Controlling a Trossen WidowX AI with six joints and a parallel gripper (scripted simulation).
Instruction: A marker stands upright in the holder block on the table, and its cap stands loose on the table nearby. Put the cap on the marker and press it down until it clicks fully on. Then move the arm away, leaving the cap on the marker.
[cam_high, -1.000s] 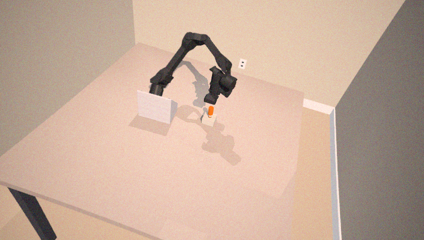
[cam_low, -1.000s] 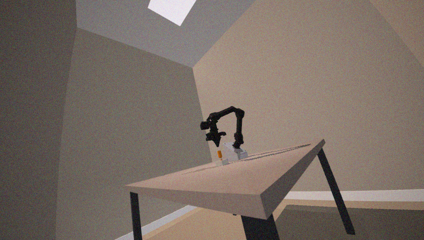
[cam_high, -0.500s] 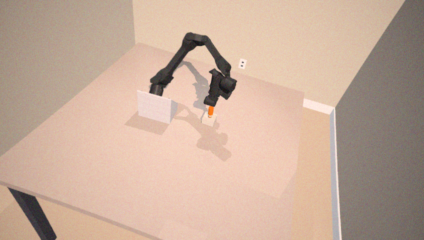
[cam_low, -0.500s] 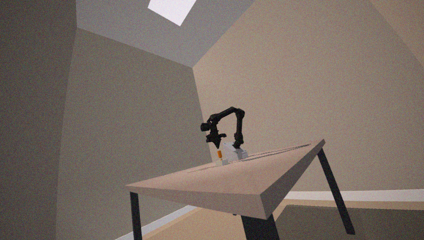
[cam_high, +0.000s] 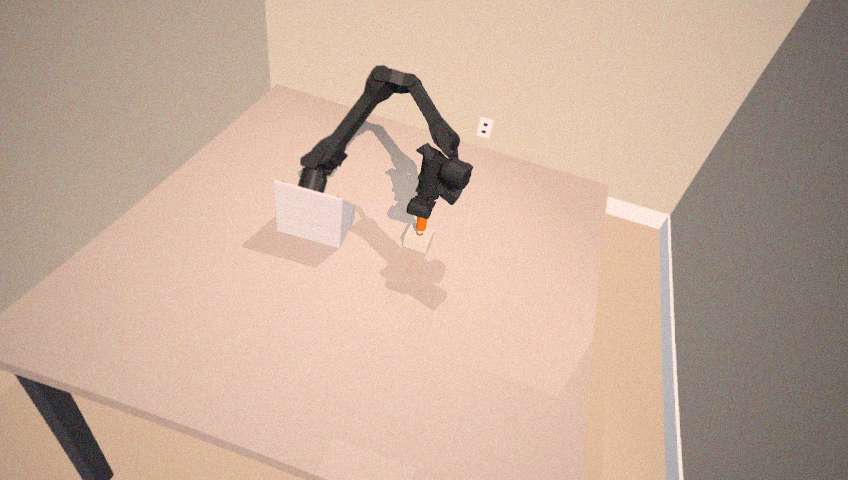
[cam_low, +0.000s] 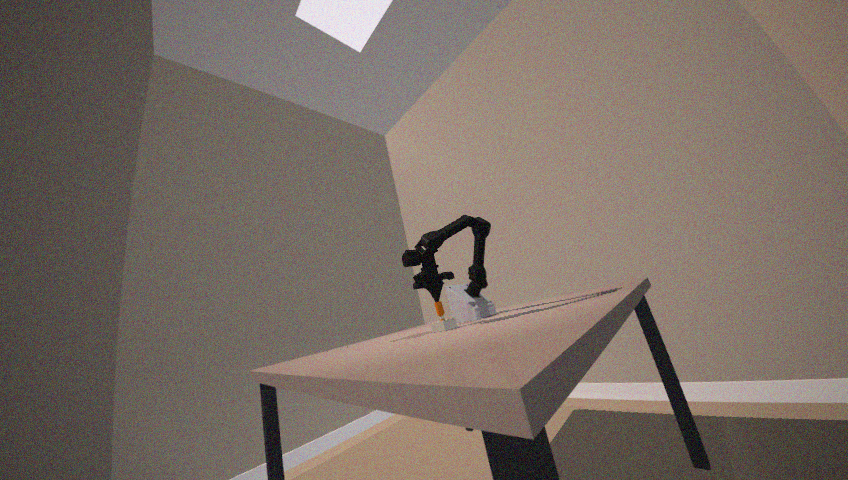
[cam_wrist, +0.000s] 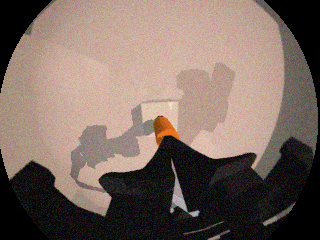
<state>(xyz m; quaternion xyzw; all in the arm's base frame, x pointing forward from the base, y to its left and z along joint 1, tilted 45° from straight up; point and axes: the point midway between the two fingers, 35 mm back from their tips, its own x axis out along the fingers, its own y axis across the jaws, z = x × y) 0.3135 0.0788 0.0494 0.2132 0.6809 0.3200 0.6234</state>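
The orange cap (cam_high: 421, 224) (cam_low: 439, 308) (cam_wrist: 165, 129) sits upright on top of the marker, above the pale holder block (cam_high: 417, 241) (cam_low: 444, 324) (cam_wrist: 159, 107). Only a small bit of the marker shows between cap and block; how far down the cap sits cannot be told. My gripper (cam_high: 420, 216) (cam_low: 438, 300) (cam_wrist: 167, 138) is shut with nothing between its fingers. Its closed fingertips are right at the top of the cap, apparently touching it, and hide part of the cap's upper end in the wrist view.
The white box-like block (cam_high: 308, 214) (cam_low: 462, 303) stands beside the arm's base on the table (cam_high: 267, 333) (cam_low: 416, 362). The arm arches above the table, and its shadows fall around the holder block. A wall with an outlet (cam_high: 484, 127) is behind the table.
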